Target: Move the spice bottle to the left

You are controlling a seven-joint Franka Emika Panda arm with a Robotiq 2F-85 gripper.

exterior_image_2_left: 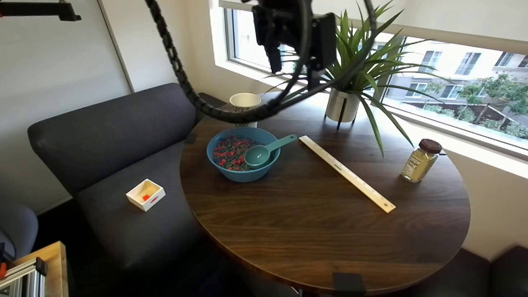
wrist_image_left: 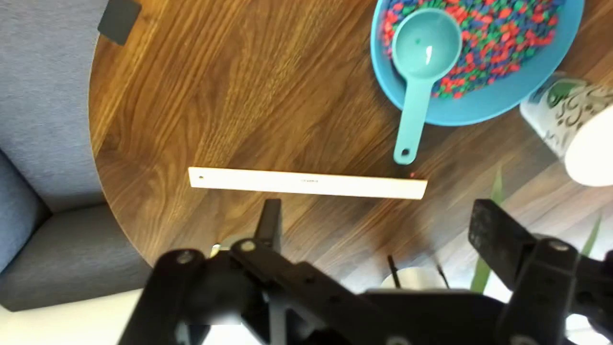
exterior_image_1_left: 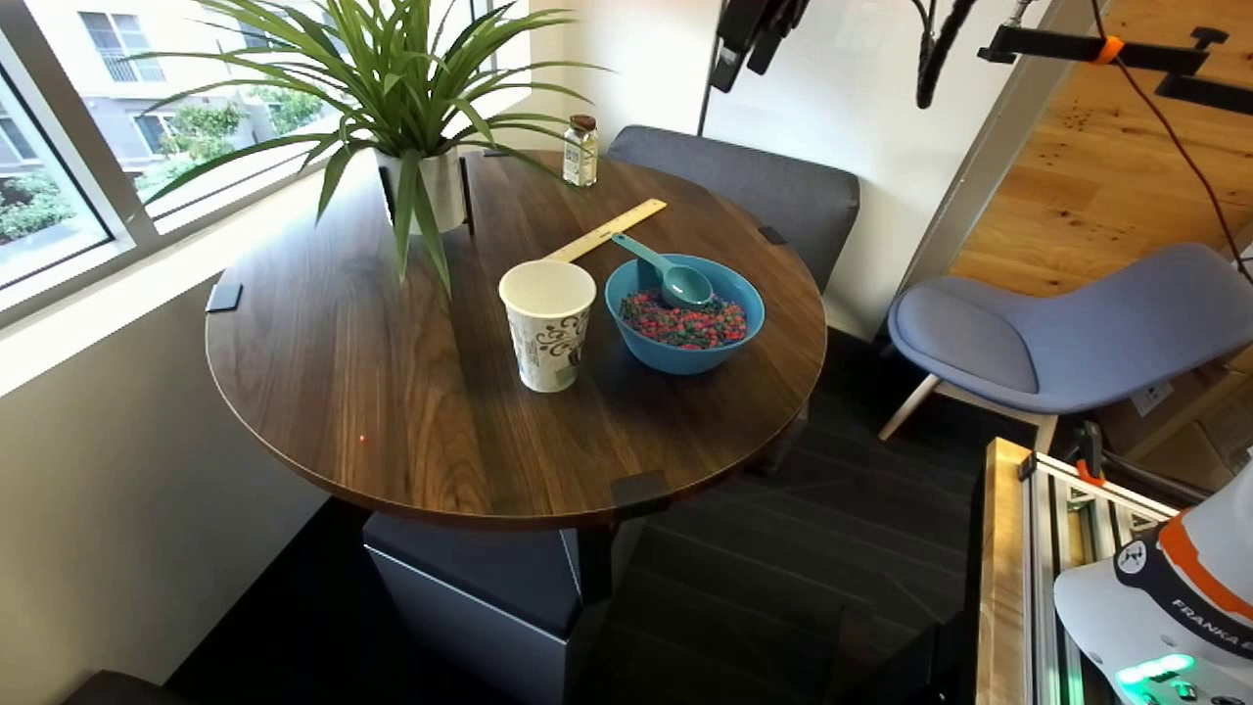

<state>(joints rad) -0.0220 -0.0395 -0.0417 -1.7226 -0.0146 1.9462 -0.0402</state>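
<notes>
The spice bottle (exterior_image_1_left: 580, 157) stands upright on the round wooden table near its edge, beyond the ruler. It has a clear body with pale yellow contents and a brown cap, and shows in an exterior view (exterior_image_2_left: 420, 163). In the wrist view it is almost wholly hidden behind a gripper finger; only a sliver may show. My gripper (wrist_image_left: 376, 215) is open with nothing between its fingers. It hangs high above the table, well apart from the bottle, and shows in both exterior views (exterior_image_1_left: 742, 72) (exterior_image_2_left: 295, 76).
A blue bowl (exterior_image_2_left: 243, 175) holds coloured bits and a teal scoop (wrist_image_left: 415, 108). A paper cup (exterior_image_1_left: 548, 343) stands beside it. A wooden ruler (exterior_image_2_left: 348, 175) lies between bowl and bottle. A potted plant (exterior_image_1_left: 431, 191) spreads long leaves near the window. A cable (exterior_image_2_left: 185, 82) hangs from the arm.
</notes>
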